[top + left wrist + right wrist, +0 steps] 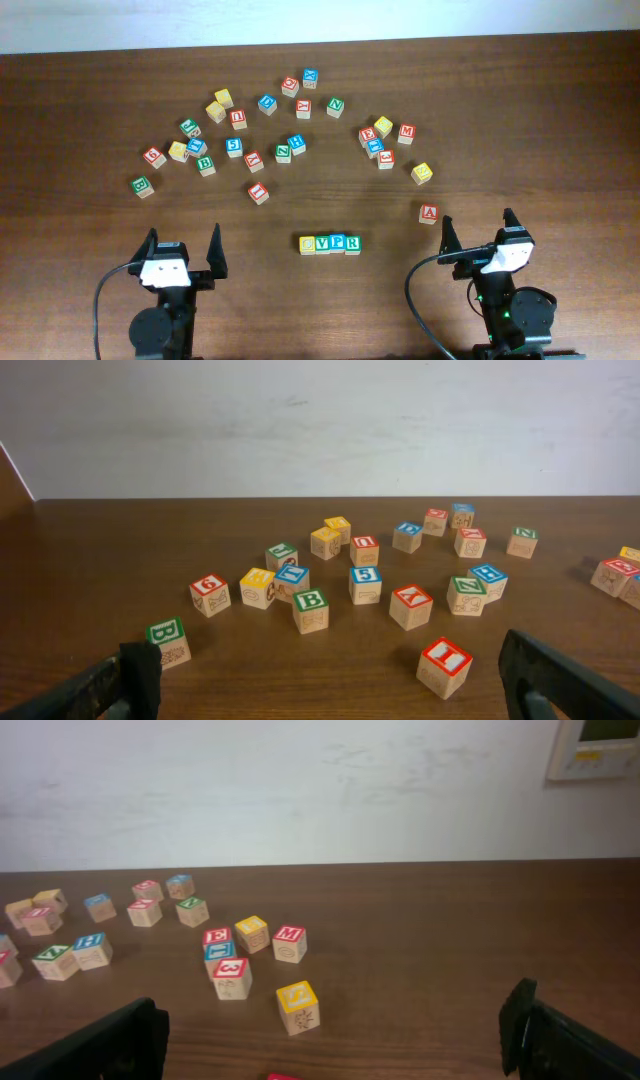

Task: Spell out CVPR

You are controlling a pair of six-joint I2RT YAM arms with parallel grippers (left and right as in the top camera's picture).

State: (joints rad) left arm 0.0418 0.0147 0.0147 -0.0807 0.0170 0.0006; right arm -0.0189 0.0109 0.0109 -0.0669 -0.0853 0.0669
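Four letter blocks stand in a touching row at the front middle of the table: yellow C (307,244), green V (322,244), blue P (337,243), green R (352,243). My left gripper (182,248) is open and empty, to the left of the row near the front edge. My right gripper (478,231) is open and empty, to the right of the row. In the left wrist view the left gripper (330,685) has wide-spread fingers with nothing between them; the right gripper (335,1035) looks the same in the right wrist view. The row is out of both wrist views.
Several loose letter blocks lie scattered in an arc across the table's middle. A red I block (258,192) (444,666) and a red A block (429,213) lie closest to the row. A yellow block (422,173) (298,1006) sits ahead of the right gripper.
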